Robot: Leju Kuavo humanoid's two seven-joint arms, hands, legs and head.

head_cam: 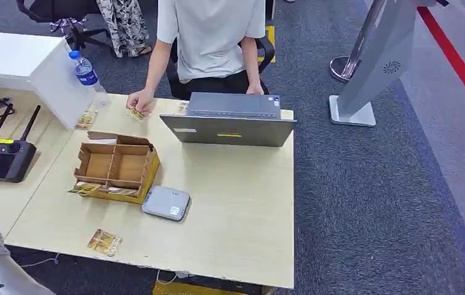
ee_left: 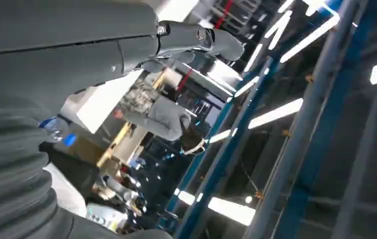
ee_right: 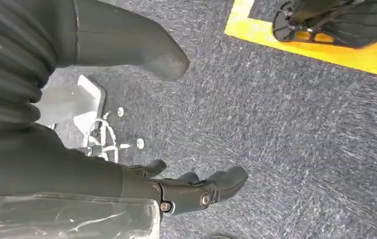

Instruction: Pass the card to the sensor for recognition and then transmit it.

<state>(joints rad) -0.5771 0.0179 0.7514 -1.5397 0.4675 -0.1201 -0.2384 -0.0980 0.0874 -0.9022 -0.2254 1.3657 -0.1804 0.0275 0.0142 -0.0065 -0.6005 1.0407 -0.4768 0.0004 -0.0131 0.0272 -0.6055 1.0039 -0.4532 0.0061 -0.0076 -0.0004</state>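
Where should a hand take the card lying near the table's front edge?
Judging from the head view, take the card by its short end nearest the table's front edge, coming from the robot's side. It lies flat in the open, so a top pinch has little to bite; sliding it to overhang that nearby edge likely helps.

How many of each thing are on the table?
Cards: at least 5, by the near edge, by the box's front, by the white block, under the person's hand, by the laptop
Box: 1
Sensor: 1
Laptop: 1
Bottle: 1
Controller: 1
Total: at least 10
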